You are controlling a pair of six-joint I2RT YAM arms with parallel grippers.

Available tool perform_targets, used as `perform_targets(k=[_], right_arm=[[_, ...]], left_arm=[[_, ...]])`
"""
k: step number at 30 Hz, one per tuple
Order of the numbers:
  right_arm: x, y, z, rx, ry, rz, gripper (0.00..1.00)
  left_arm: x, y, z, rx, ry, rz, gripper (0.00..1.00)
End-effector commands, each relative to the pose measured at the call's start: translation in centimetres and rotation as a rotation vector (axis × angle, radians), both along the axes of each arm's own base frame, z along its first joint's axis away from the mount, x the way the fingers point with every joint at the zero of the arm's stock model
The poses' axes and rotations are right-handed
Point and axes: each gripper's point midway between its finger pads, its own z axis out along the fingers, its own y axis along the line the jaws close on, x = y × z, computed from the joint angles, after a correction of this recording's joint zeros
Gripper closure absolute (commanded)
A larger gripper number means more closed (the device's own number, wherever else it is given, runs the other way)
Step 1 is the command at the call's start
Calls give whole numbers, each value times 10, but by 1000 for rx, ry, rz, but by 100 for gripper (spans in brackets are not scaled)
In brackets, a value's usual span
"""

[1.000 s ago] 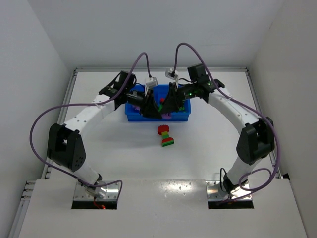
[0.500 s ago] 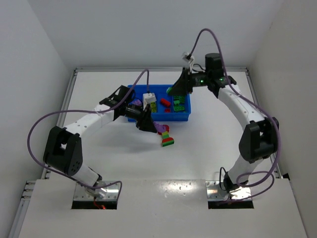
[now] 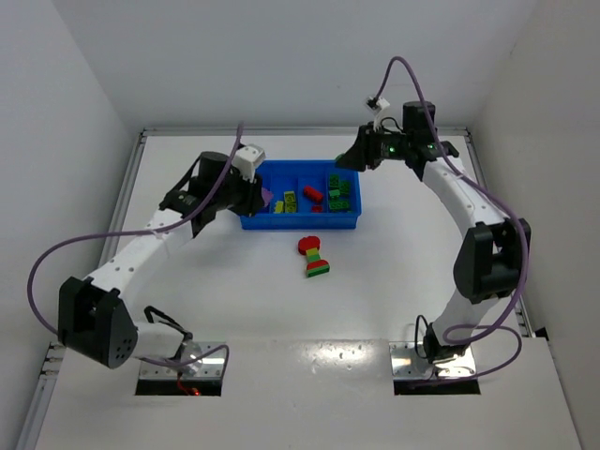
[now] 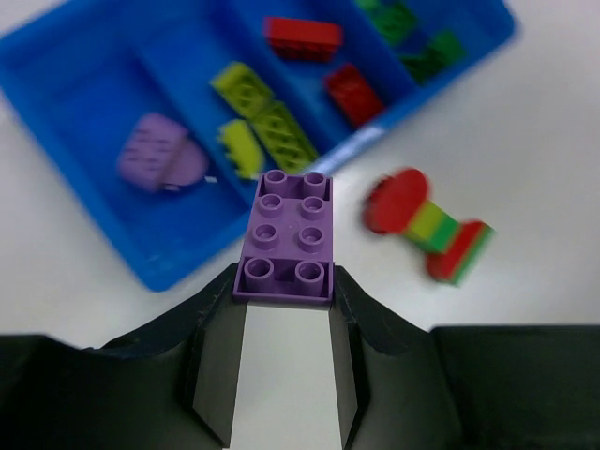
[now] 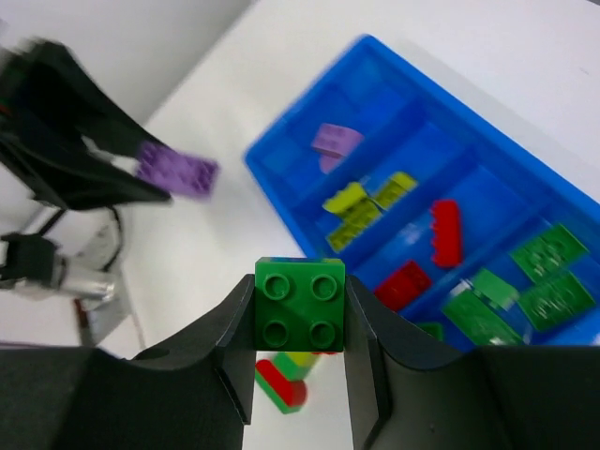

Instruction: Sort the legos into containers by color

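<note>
top view: blue tray (image 3: 281,225) with four compartments holds most bricks sorted; one mixed stack (image 3: 315,257) sits unsorted on the table (image 3: 394,281) near it; left wrist: left gripper (image 4: 286,281) clenched on a purple brick (image 4: 286,230) by the tray rim; inside, one purple piece (image 4: 159,157), three yellow-green bricks (image 4: 267,127), two red bricks (image 4: 302,37); right wrist: right gripper (image 5: 300,295) grasping one green brick (image 5: 300,314) in the air; about five green bricks (image 5: 548,248) in the end compartment, blurred; judged past halfway

legos (image 3: 312,193) sorted in blue tray (image 3: 298,225), stack (image 3: 315,256) outside
</note>
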Motion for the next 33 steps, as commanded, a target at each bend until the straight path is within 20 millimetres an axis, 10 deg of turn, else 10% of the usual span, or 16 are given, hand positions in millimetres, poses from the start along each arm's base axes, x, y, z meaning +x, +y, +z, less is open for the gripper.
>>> perform_targets(k=[1,16,26,33], right_arm=[[14,-17,-22,-139,-34,-117,100],[22,-23,-51,-236,0,-180,100],[29,-27,-69,-279,9,-185,100],[39,-22,-95,-330,14,-171,100]], left_arm=[[51,46,3,144,-79,327,99],[152,43,-51,254,61,421,85],[187,47,-64,278,71,459,17],[176,40,11,-9,-9,418,13]])
